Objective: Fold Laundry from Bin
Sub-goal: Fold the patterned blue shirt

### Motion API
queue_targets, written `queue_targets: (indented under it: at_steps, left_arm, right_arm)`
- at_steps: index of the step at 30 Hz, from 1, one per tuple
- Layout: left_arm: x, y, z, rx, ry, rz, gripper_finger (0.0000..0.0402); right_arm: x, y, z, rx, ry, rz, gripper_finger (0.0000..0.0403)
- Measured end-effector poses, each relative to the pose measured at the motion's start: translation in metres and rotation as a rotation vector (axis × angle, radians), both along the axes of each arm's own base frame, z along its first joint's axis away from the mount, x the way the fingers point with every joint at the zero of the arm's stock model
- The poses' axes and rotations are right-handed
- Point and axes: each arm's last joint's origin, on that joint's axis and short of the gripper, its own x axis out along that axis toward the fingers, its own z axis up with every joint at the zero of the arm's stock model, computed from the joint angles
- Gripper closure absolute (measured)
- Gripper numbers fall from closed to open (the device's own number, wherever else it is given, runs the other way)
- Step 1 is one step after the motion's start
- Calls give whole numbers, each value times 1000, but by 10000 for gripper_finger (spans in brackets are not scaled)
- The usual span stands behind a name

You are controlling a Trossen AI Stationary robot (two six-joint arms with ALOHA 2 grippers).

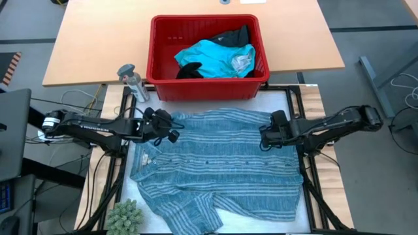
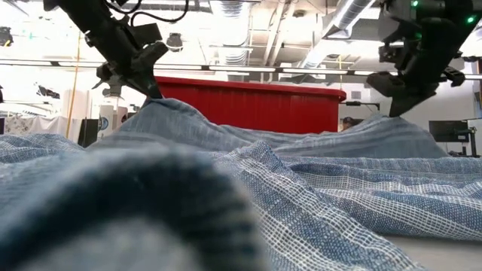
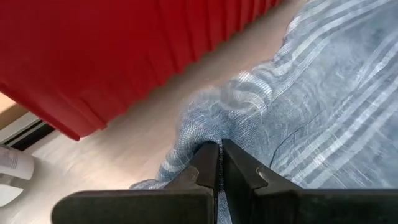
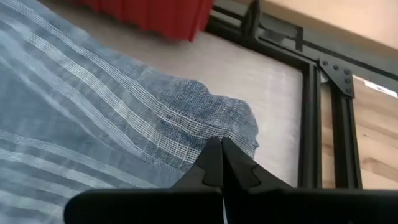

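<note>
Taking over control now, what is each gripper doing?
Left gripper: shut on the striped shirt.
Right gripper: shut on the same shirt's other corner.

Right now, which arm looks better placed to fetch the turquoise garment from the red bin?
Probably the left: its pincer sits nearer the turquoise garment in the bin. Both pincers, including the right, are shut on the striped shirt.

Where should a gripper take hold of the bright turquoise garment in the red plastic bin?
Take the bright turquoise garment at its raised, bunched middle, coming straight down from above: the red plastic bin has tall walls that block any sideways approach, and black garments crowd its edges.
</note>
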Motion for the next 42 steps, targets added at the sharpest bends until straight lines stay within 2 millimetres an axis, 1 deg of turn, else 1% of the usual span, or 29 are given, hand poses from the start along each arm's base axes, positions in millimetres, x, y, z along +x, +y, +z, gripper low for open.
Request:
queue_targets:
  at_steps: [7,12,17,23,32,37,42]
  left_arm:
    - [-1,-6,0,-10,0,-27,401]
    - [1,-9,-4,-29,18,-49,401]
    - [4,-15,-9,-31,43,-72,401]
    - [5,-26,-9,0,32,-93,401]
    - [5,-42,-11,-3,22,-134,401]
    - [9,-51,-22,37,77,-149,401]
    - [17,-54,-36,74,144,-135,401]
  right_arm:
    - [7,13,20,-36,-61,75,388]
    - [7,21,23,-28,-94,101,388]
    - [0,32,15,-28,-73,68,388]
    - [-10,47,6,-44,-15,-1,388]
    - [-6,68,-15,-47,61,-51,388]
    - [-5,81,-26,-49,74,-75,388]
    - [-8,92,-34,-45,96,-106,388]
